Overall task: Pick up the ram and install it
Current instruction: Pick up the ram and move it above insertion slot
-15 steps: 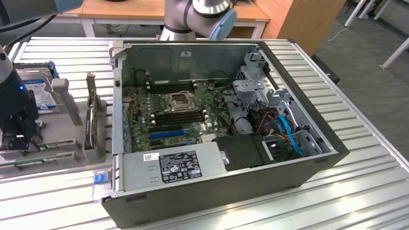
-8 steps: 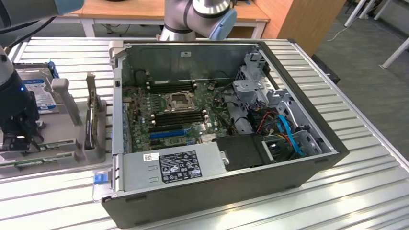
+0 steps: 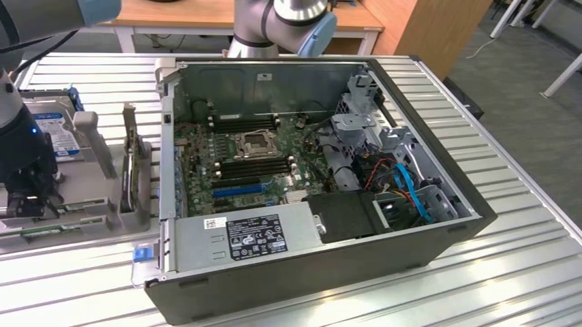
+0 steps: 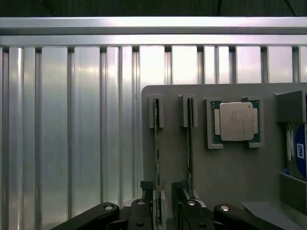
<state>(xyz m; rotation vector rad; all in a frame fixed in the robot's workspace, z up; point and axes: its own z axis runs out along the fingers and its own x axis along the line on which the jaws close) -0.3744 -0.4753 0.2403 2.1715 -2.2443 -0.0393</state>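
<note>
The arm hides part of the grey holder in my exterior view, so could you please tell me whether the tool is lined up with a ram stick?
Observer: Yes. In the wrist view the tool is open, and one ram stick stands on edge between its fingers.
Operator: Thank you. Is there another stick nearby?
Observer: Yes, a second ram stick stands in the neighbouring slot, outside the gap between the fingers.
Operator: And is the processor in the holder?
Observer: Yes, the square silver processor lies flat in its own pocket of the holder, beside the second ram stick.
</note>
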